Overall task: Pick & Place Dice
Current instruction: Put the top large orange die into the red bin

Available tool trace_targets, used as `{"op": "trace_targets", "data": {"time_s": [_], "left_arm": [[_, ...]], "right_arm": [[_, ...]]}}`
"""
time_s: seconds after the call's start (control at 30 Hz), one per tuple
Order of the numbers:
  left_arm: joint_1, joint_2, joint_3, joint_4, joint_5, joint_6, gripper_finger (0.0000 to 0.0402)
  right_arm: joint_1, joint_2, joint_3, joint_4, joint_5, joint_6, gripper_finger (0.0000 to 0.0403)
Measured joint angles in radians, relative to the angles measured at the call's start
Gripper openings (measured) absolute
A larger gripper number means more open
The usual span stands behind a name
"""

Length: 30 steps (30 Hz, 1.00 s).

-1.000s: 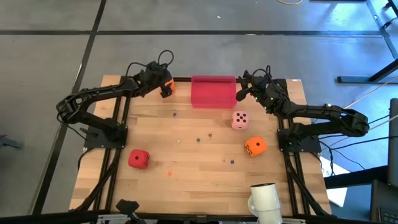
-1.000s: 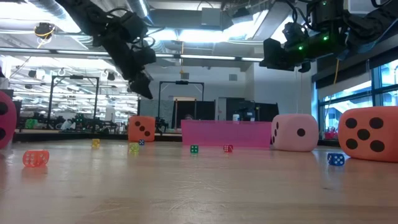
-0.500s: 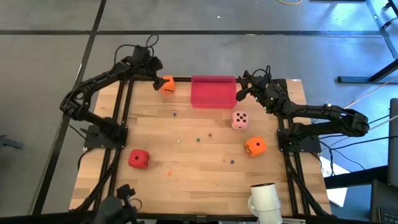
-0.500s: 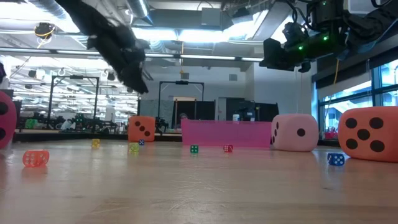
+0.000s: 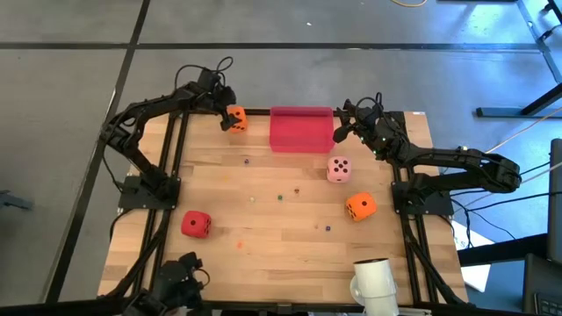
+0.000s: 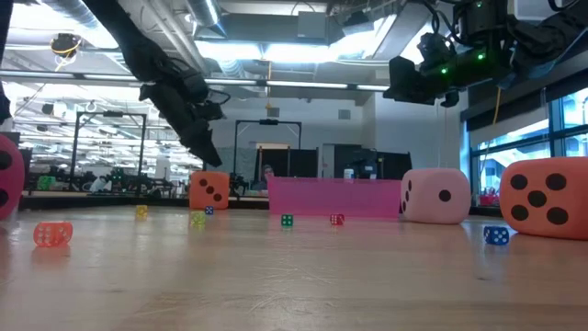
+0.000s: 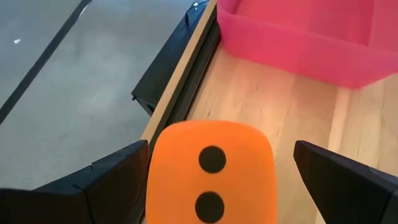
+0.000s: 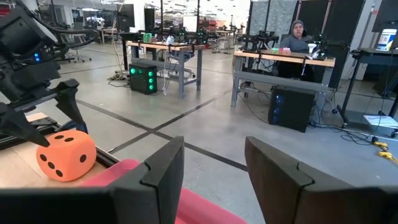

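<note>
An orange die [image 5: 235, 118] rests on the table at the far left corner, beside the pink tray [image 5: 301, 129]. My left gripper [image 5: 225, 106] hangs open just above and behind it. In the left wrist view the die [image 7: 211, 174] shows between the spread fingers, which do not touch it. A pale pink die [image 5: 339, 168], a second orange die [image 5: 360, 206] and a red die [image 5: 196, 224] lie on the wood. My right gripper [image 5: 339, 130] hovers level by the tray's right end, open with nothing between its fingers.
Tiny coloured dice [image 6: 288, 220] are scattered over the middle of the table. A white mug [image 5: 373, 281] stands at the near right corner. The table's far edge and black frame [image 7: 177, 74] run close by the orange die. A person [image 8: 298, 31] sits at a desk far behind.
My left gripper has stayed close to the orange die. It has turned at the wrist and come down a little behind the die, staying open. The die has kept its place.
</note>
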Motion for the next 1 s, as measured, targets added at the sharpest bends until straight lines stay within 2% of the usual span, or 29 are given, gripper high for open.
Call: {"op": "trace_targets", "data": {"time_s": [0.37,0.63,0.77,1.0], "left_arm": [[0.018,0.004,-0.031,0.019,-0.060,0.016,0.0400],[0.018,0.003,-0.039,0.044,-0.040,0.012,0.0400],[0.020,-0.005,-0.039,0.096,0.018,-0.012,0.0400],[0.032,-0.007,-0.039,0.063,0.013,-0.066,0.0400]], "right_arm": [[0.000,0.000,0.000,0.000,0.000,-0.001,0.0171],[0.000,0.000,0.000,0.000,0.000,-0.001,0.0171],[0.000,0.000,0.000,0.000,0.000,-0.001,0.0171],[0.000,0.000,0.000,0.000,0.000,-0.001,0.0171]]}}
